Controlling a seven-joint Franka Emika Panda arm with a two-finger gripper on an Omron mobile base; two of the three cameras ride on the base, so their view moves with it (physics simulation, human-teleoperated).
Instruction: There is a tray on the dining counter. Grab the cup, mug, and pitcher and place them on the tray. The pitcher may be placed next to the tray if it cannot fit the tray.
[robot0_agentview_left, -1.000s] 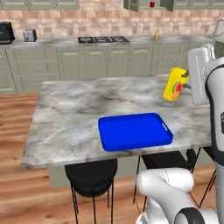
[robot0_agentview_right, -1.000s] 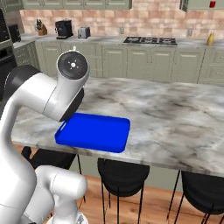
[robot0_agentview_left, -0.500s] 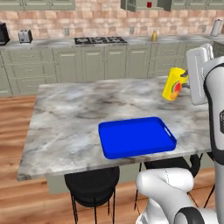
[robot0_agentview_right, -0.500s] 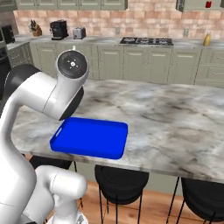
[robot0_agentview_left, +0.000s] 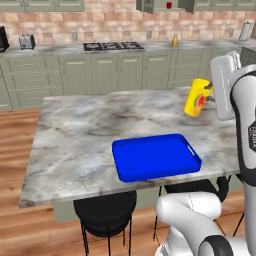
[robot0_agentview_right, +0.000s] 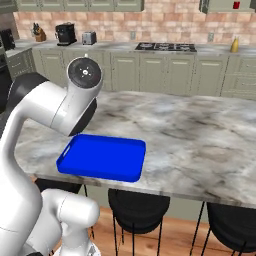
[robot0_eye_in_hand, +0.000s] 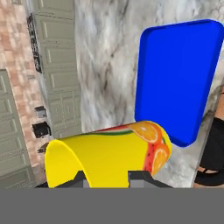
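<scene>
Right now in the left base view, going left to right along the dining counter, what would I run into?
Bare marbled dining counter → blue tray → yellow cup, tilted and held above the counter by the gripper.

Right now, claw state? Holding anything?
Claw: shut on the yellow cup, carried tilted above the dining counter.
</scene>
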